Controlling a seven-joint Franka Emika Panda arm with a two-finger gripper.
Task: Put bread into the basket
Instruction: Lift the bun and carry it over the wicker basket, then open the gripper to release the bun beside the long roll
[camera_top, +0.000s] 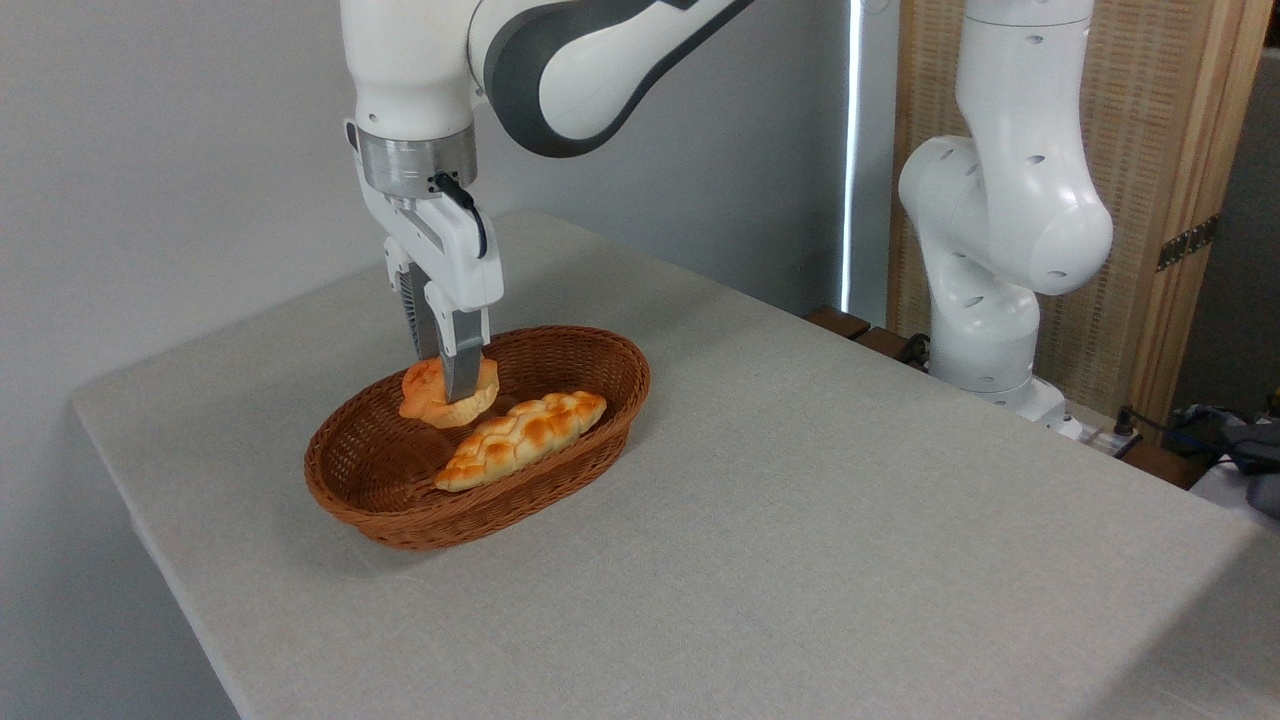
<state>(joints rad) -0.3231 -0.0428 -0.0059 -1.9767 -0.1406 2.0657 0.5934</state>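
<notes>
The fingers (450, 385) point straight down and pinch the bread (448, 393) between them; the near finger lies flat against the front side of the bun, and the other finger's tip is hidden behind it. The bread is tilted, with its orange lumpy side to the left and its paler side to the right, and it sits inside the rim of the basket (400, 520), over the far left part of it. I cannot tell if the bread touches the basket floor or is held just above it. Just to the right of the fingers and a little nearer to the camera, a long braided loaf (520, 440) lies inside the same basket, close beside the bread. The basket stands on the grey tabletop (800, 520). Well to the right of the fingers, behind the far edge of the tabletop, the white base of the arm (990, 260) stands.
</notes>
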